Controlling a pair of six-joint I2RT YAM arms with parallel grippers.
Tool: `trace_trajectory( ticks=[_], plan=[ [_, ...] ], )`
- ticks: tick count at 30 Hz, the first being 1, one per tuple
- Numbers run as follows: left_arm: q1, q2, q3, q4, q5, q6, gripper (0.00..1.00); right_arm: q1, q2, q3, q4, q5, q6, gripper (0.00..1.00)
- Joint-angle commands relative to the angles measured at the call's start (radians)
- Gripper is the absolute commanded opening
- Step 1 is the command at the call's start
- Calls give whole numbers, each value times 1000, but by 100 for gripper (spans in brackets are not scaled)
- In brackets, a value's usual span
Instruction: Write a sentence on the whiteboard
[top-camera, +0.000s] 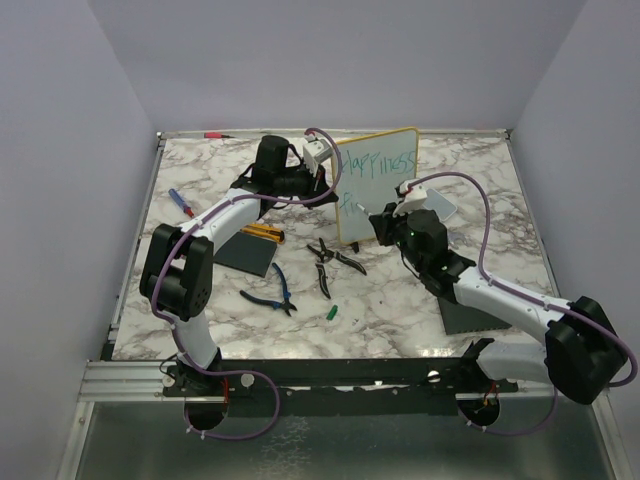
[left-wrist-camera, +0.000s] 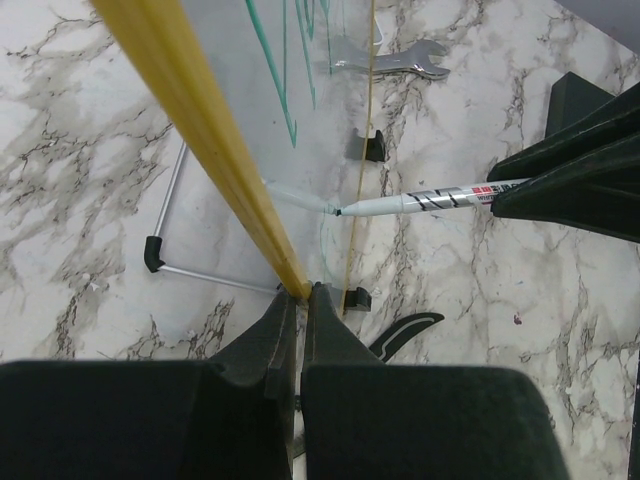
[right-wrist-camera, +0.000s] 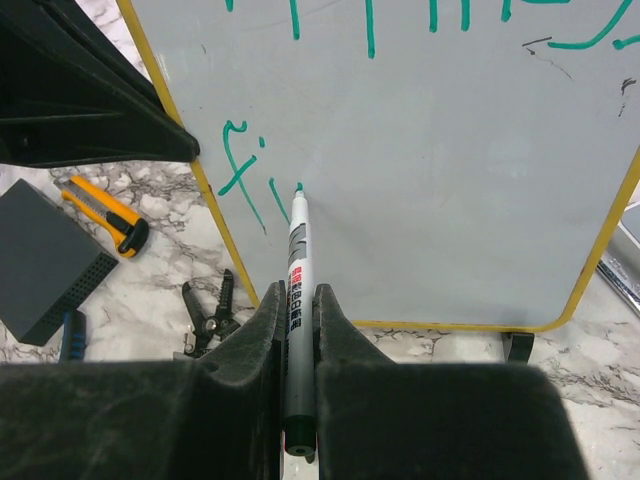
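So whiteboard (right-wrist-camera: 450, 200) upright, teal sentence (top-camera: 380, 163) prob "Happiness fi".

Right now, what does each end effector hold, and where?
Left end effector: the whiteboard, by its yellow rim. Right end effector: the marker, by its barrel.

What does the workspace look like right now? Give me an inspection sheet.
Surface: white marble-patterned table, nothing spilled.
Job's things: small upright yellow-rimmed whiteboard; teal handwritten sentence reads "Happiness", then "fi", unfinished; white marker pen tip on board.
Clutter: orange utility knife, black pliers, blue-handled pliers, green cap, dark grey square pad, silver wrench.
Grippers: left pincer shut on whiteboard rim; right pincer shut on marker pen.
Cables: purple cables loop along both arms.
Surroundings: plain pale walls; nothing else seen.
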Motion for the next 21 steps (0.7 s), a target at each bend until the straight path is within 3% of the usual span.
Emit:
trace_trajectory(
  ticks=[1, 12, 21],
  plan=[
    [-5, -23, -21, -31, -15, 47, 0, -2, 18, -9, 16, 26, -17, 1],
    [-5, -25, -21, -32, -15, 48, 0, -3, 2, -77, -10, 21, 15, 1],
    [-5, -26, -21, -31, -15, 47, 0, -3, 12, -22, 22, 20, -4, 0]
  ],
)
